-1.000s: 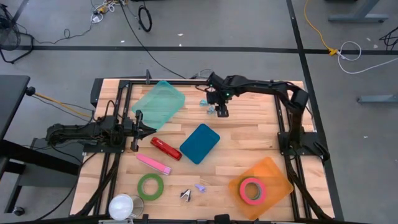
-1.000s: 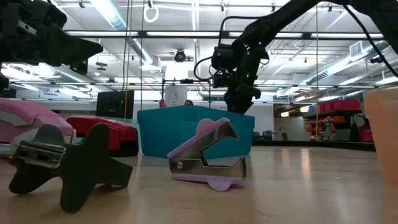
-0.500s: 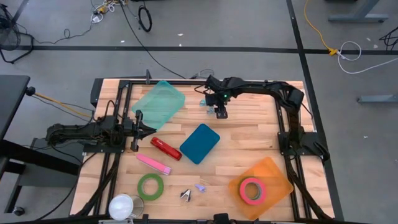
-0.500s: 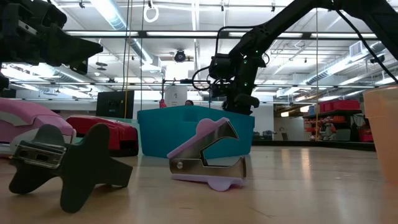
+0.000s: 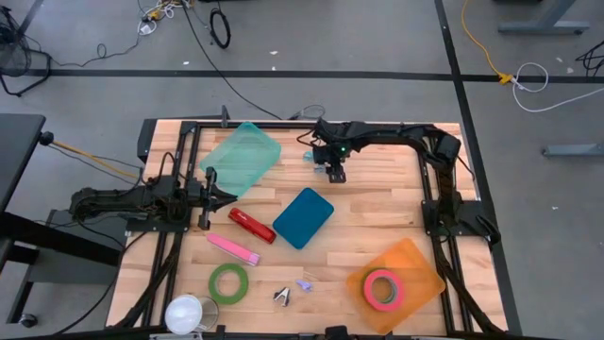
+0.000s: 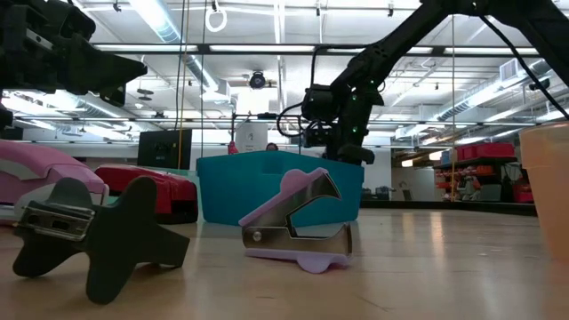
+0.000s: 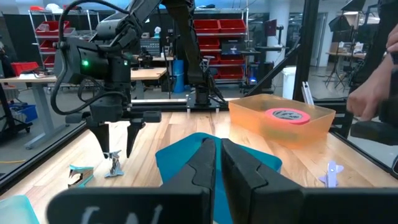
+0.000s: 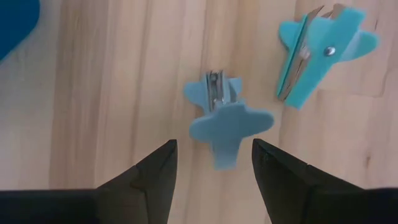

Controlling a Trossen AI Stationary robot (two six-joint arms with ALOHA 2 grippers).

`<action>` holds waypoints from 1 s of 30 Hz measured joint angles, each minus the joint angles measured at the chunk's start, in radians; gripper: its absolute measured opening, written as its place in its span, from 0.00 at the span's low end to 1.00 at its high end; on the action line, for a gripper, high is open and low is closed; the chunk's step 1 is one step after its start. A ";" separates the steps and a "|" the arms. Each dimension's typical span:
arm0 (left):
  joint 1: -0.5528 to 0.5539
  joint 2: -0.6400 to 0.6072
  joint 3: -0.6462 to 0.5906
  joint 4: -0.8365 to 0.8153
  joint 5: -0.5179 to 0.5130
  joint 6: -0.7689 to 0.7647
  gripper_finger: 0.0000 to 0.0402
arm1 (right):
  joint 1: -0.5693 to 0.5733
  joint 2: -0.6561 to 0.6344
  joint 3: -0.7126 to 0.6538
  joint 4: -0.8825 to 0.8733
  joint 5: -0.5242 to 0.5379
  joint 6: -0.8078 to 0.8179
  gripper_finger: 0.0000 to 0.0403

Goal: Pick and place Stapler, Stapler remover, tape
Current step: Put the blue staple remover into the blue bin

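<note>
The right pincer (image 8: 213, 163) hangs with its dark fingers spread wide and nothing between them, directly over a small blue-grey winged staple remover (image 8: 227, 118) lying on the wooden tabletop (image 5: 377, 203). A second, teal staple remover (image 8: 323, 53) lies just beside the first, apart from it; in the high view both are nearly hidden under the right arm, so only a speck of teal shows. Taking the dark teal rectangular bin (image 5: 304, 217) at the tabletop's middle as landmark, this pincer works beyond its far edge. The left pincer (image 7: 218, 163) waits at the bin's left side, fingers almost closed and empty. Just left of the bin lies the red stapler (image 5: 251, 225), then a pink stapler (image 5: 233, 248); nearer the front, a green tape roll (image 5: 228, 282), a black staple remover (image 5: 282, 296) and a lilac one (image 5: 304, 283). To the teal bin's front right, a pink tape roll (image 5: 382, 288) sits inside an orange translucent bin (image 5: 412, 260). A person's hand (image 7: 370, 99) is cut off at the left wrist view's edge.
</note>
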 joint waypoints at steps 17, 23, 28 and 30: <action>0.000 0.000 0.000 0.000 0.000 0.000 0.07 | 0.001 0.000 -0.039 0.083 0.001 0.022 0.50; 0.000 0.000 0.000 0.000 0.000 0.000 0.07 | 0.001 0.000 -0.039 0.084 0.002 0.023 0.39; 0.000 0.000 0.000 0.000 0.000 0.000 0.07 | 0.001 0.000 -0.039 0.084 0.002 0.024 0.29; 0.000 0.000 0.000 0.000 0.000 0.000 0.07 | 0.001 0.000 -0.039 0.083 0.002 0.024 0.26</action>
